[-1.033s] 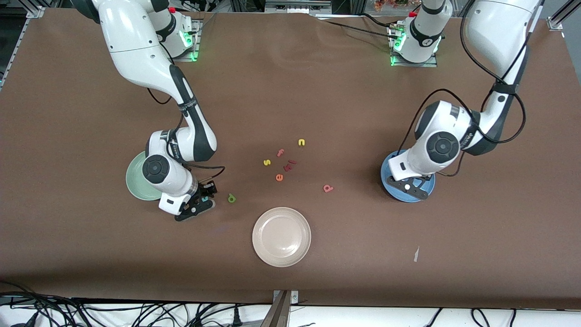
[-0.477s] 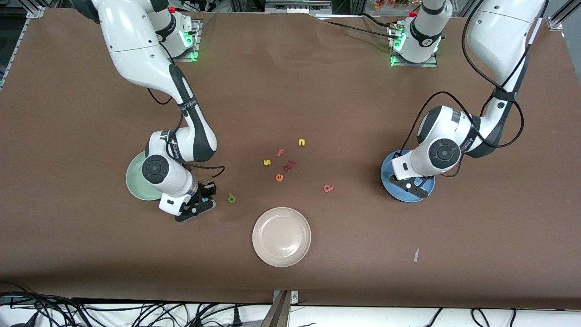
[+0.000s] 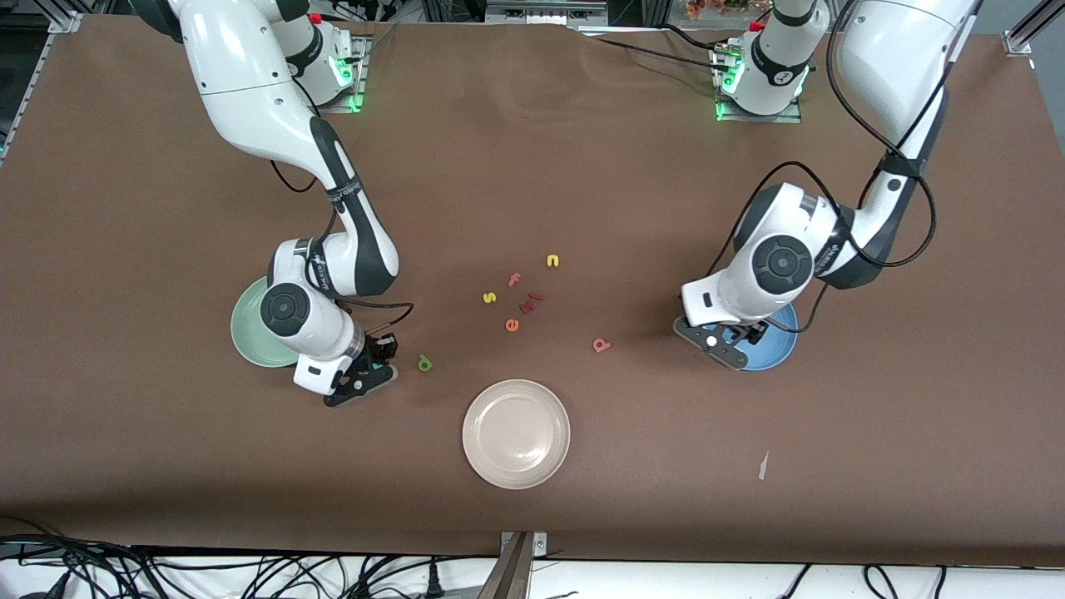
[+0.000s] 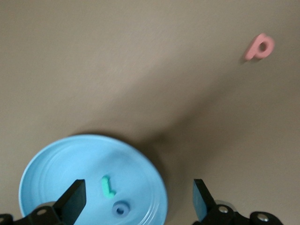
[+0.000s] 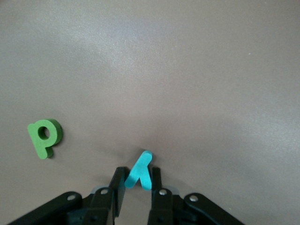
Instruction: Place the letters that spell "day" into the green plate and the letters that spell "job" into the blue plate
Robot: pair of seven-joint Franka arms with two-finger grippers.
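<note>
Right tool clenched on light-blue y, low over tabletop. Green plate just beside it, so I'd guess short hop. Left tool released over blue plate, pink b well apart.

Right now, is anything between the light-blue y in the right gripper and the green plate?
Nothing visible. The right gripper is shut on the light-blue y, just beside the green plate. Only bare table lies between them. The green d sits toward the table's middle, away from that path.
</note>
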